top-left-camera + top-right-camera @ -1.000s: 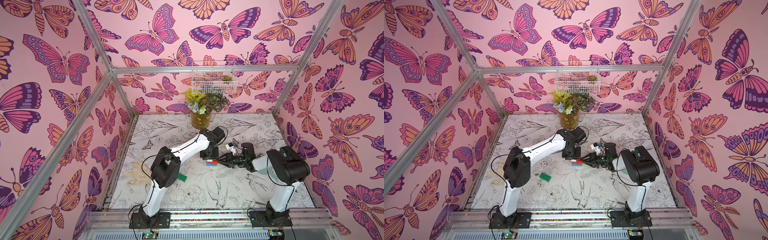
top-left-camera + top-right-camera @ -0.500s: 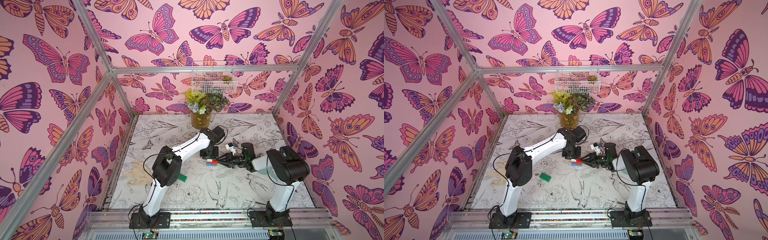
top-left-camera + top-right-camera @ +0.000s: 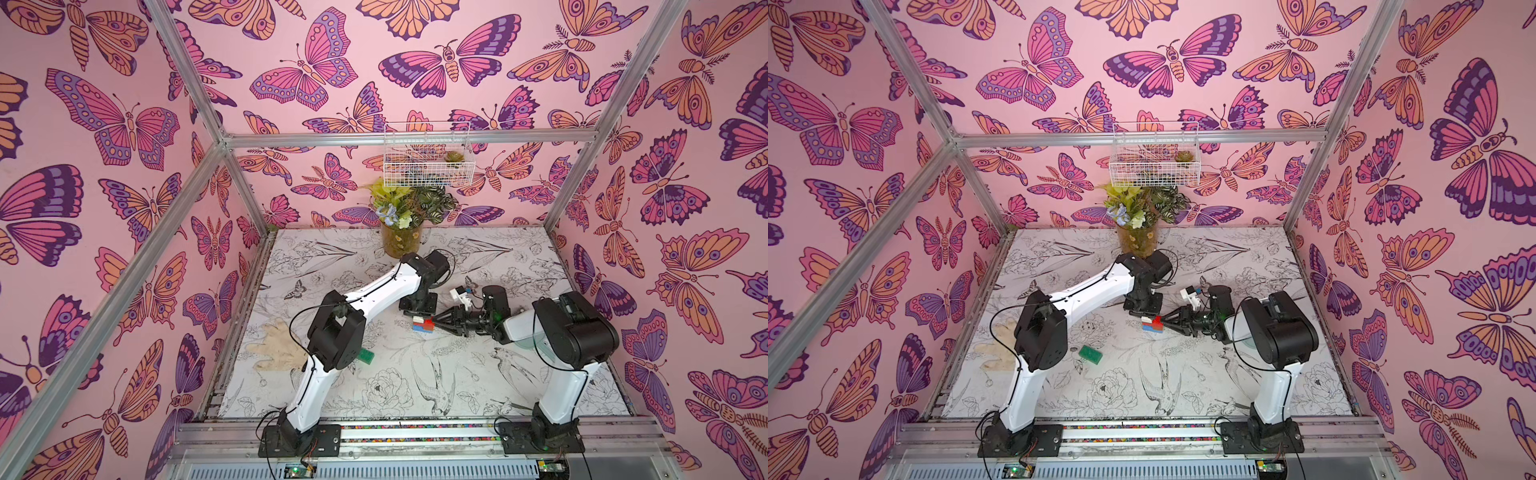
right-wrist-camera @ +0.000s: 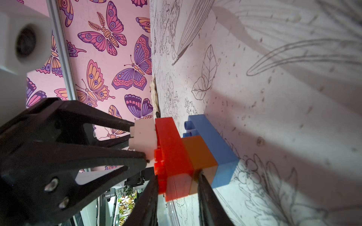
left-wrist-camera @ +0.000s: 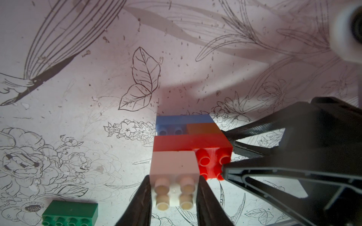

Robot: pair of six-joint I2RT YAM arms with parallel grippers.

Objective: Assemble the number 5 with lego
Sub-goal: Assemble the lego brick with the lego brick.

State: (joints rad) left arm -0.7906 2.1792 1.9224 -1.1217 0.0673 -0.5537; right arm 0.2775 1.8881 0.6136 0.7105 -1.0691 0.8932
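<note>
White plastic is showing between the fingers of the left gripper (image 5: 174, 184), which is grasping the white brick (image 5: 174, 168) from above. We are seeing that brick sitting on one half of the red brick (image 5: 184, 142). Below the red one, the orange brick (image 5: 203, 129) is sitting on the blue brick (image 5: 176, 119), which is resting on the table (image 3: 519, 395). The right gripper (image 4: 178, 176) is clamping this stack (image 3: 423, 323) from the side, its fingers bracketing the red and orange layers. We are finding the green brick (image 3: 1090, 354) lying alone, well apart, near the left arm's elbow.
</note>
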